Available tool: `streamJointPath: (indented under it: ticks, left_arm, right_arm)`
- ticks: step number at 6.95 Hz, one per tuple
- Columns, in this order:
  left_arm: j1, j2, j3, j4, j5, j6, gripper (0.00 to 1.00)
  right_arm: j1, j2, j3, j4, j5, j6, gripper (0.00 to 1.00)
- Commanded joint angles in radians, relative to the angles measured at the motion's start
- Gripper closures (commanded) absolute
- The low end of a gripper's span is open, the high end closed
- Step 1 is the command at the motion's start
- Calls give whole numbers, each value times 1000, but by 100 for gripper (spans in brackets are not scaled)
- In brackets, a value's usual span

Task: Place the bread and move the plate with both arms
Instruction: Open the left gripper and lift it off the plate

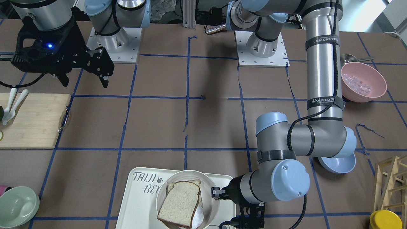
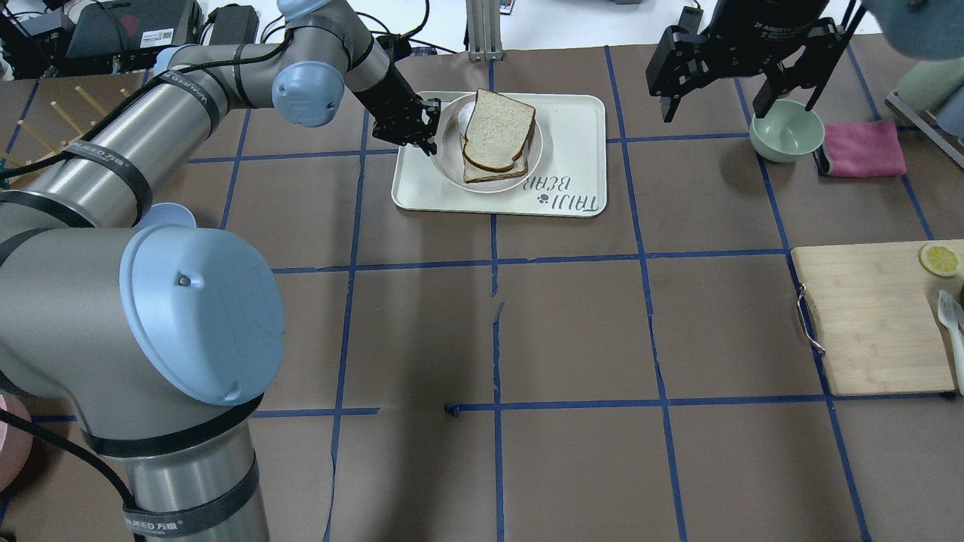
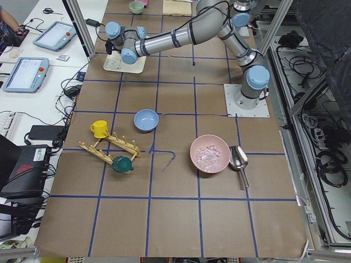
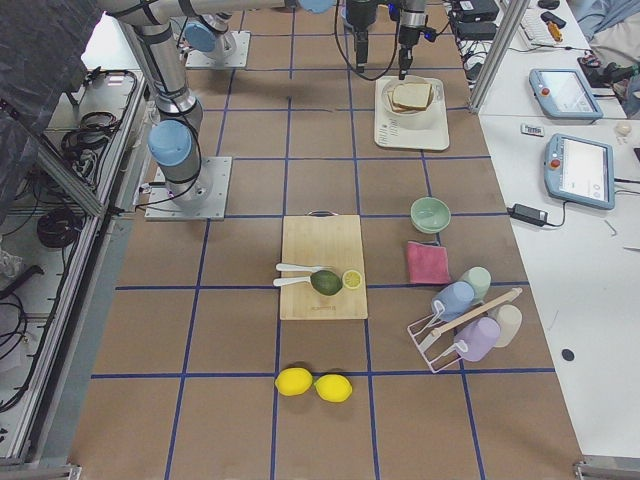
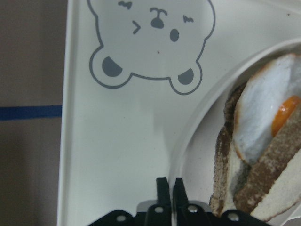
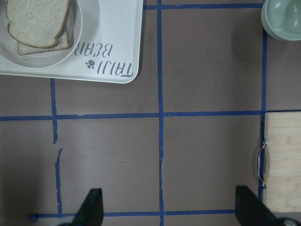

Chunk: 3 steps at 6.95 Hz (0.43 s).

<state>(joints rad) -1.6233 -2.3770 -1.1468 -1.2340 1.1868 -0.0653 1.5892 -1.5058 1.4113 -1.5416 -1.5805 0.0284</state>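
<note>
The bread (image 2: 498, 128) is the top slice of a stack on the round plate (image 2: 446, 162), over a fried egg (image 5: 263, 113) and a lower slice. The plate stands on the "TAIJI BEAR" tray (image 2: 580, 143). My left gripper (image 2: 429, 132) is low at the plate's left rim. In the left wrist view it (image 5: 169, 186) is shut, pinching the rim (image 5: 197, 127). My right gripper (image 2: 714, 111) hangs open and empty in the air, to the right of the tray. Its view shows the bread (image 6: 37, 19) and plate (image 6: 70, 47) at top left.
A pale green bowl (image 2: 787, 128) and a pink cloth (image 2: 862, 147) lie right of the tray, to the side of the right gripper. A wooden cutting board (image 2: 874, 316) lies at the right edge. A blue bowl (image 1: 338, 162) and a pink bowl (image 1: 362, 81) sit by the left arm.
</note>
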Motion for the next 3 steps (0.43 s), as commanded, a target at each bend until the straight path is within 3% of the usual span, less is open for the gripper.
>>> streamJointPath:
  ticks: [1,2,3]
  left_arm:
    - [-1,-7,2,10,-1,-11,41]
    - [-1,-2,2,10,0,-13,9]
    - [0,21,4,10,8,-8,0]
  right_arm:
    - [0,-1,2,0,0,-1,0]
    - [0,1,2,0,0,1,0]
    - [0,-1,2,-2,0,-1,0]
